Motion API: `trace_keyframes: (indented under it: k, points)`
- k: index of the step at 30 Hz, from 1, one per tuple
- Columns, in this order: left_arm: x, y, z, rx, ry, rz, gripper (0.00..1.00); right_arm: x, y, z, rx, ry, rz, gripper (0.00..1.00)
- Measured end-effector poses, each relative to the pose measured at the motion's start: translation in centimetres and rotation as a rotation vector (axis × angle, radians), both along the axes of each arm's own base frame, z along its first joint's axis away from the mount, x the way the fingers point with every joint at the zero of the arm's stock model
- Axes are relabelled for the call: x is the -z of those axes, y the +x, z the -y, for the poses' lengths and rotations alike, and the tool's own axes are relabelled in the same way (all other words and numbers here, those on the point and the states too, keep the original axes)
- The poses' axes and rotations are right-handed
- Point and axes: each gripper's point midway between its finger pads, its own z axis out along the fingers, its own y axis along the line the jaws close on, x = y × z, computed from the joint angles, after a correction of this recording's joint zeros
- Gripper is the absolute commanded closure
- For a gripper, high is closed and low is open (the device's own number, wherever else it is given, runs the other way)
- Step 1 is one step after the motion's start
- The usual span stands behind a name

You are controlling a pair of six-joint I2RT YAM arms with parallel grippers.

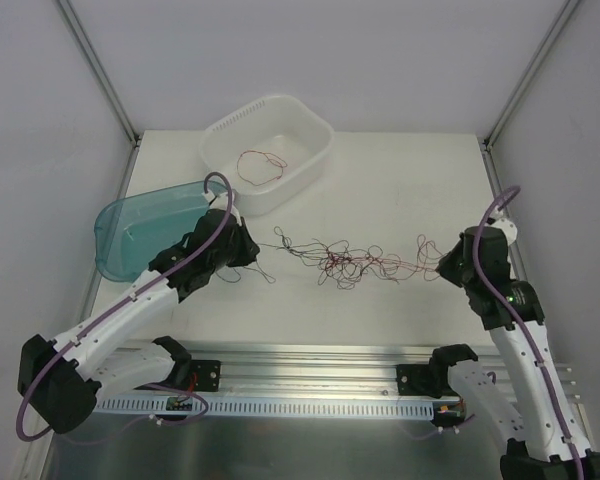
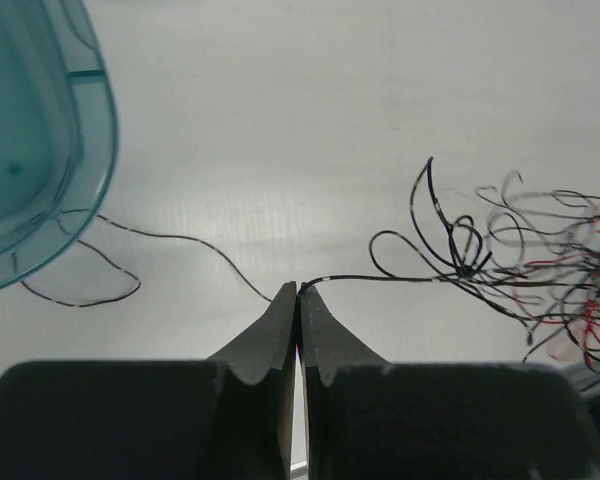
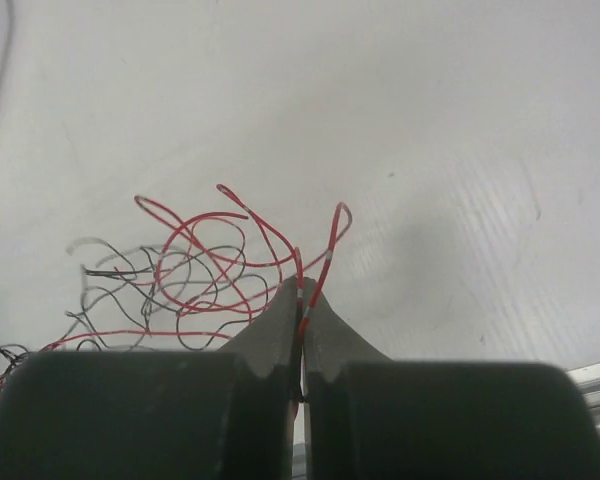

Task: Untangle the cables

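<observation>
Claw status, left: I am pressing the fingers of my left claw [image 2: 298,290] together on a single black strand [image 2: 380,279], with no gap showing between the two tips. That strand is running from the tips toward my right and joining the cables [image 1: 345,262], a loose tangle of hair-thin red and black wires that is hanging above the white table [image 1: 400,190] between my two arms. A second length of black wire [image 2: 180,238] is trailing away from the same tips to my left, curling into a loop and reaching the edge of the teal tub [image 1: 130,235]; I cannot tell whether it is touching the tub.

Claw status, right: I am pinching a red strand [image 3: 325,255] in my right claw [image 3: 300,285], jaws closed on it at the very tips. Red loops are rising just past the tips, and grey-black curls are hanging beyond them toward my left, above the table surface.

Tangle position: the wires are stretching in a thin line above the middle of the table, densest at the centre and thinning toward each claw.

Surroundings: a white basin [image 1: 315,165] is sitting at the far side of the table, holding one separate red loop [image 1: 260,165]. The teal tub is lying just beside the basin, next to my left arm.
</observation>
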Motion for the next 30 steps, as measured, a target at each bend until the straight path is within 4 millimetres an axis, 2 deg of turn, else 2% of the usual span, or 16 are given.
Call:
trace_keyframes:
  k: [3, 6, 8, 10, 12, 13, 14, 16, 19, 21, 25, 28, 30]
  points:
    - [1.1, 0.1, -1.8, -0.066, 0.007, -0.038, 1.00, -4.1, 0.6, 1.7, 0.038, -0.028, 0.074, 0.99]
    - [1.8, -0.2, -3.1, -0.112, 0.007, -0.064, 1.00, -6.9, 0.7, 3.0, 0.075, -0.042, 0.117, 0.99]
    - [1.8, -0.3, -3.4, -0.121, 0.002, -0.069, 1.00, -7.7, 0.7, 3.3, 0.080, -0.040, 0.120, 0.99]
    - [1.7, -0.5, -3.1, -0.106, -0.008, -0.076, 1.00, -8.2, 1.0, 2.9, 0.041, -0.026, 0.111, 0.98]
    - [1.9, -1.0, -2.3, -0.064, -0.029, -0.098, 1.00, -7.8, 1.8, 1.4, -0.039, 0.009, 0.083, 0.81]
    - [1.9, -1.2, -1.9, -0.042, -0.038, -0.109, 1.00, -7.2, 2.0, 0.7, -0.071, 0.022, 0.061, 0.69]
    - [2.1, -1.5, -1.3, -0.013, -0.051, -0.123, 1.00, -6.4, 2.3, -0.2, -0.116, 0.033, 0.037, 0.47]
    - [2.3, -2.3, 0.4, 0.059, -0.069, -0.146, 1.00, -3.8, 2.2, -2.2, -0.209, 0.028, -0.044, 0.31]
    - [2.8, -4.5, 3.9, 0.209, -0.093, -0.187, 1.00, -0.1, 0.9, -4.7, -0.335, -0.005, -0.164, 0.25]
    - [2.9, -5.6, 5.6, 0.282, -0.100, -0.206, 1.00, 0.8, -0.1, -6.1, -0.411, -0.026, -0.191, 0.25]
    - [2.5, -7.0, 8.2, 0.379, -0.112, -0.222, 1.00, -0.5, -0.7, -9.3, -0.561, -0.019, -0.115, 0.25]
    - [2.1, -7.2, 8.9, 0.400, -0.125, -0.215, 1.00, -1.4, -0.9, -12.8, -0.697, 0.033, -0.043, 0.27]
    - [1.8, -7.3, 9.1, 0.407, -0.130, -0.209, 1.00, -1.0, -1.1, -15.0, -0.764, 0.058, -0.032, 0.27]
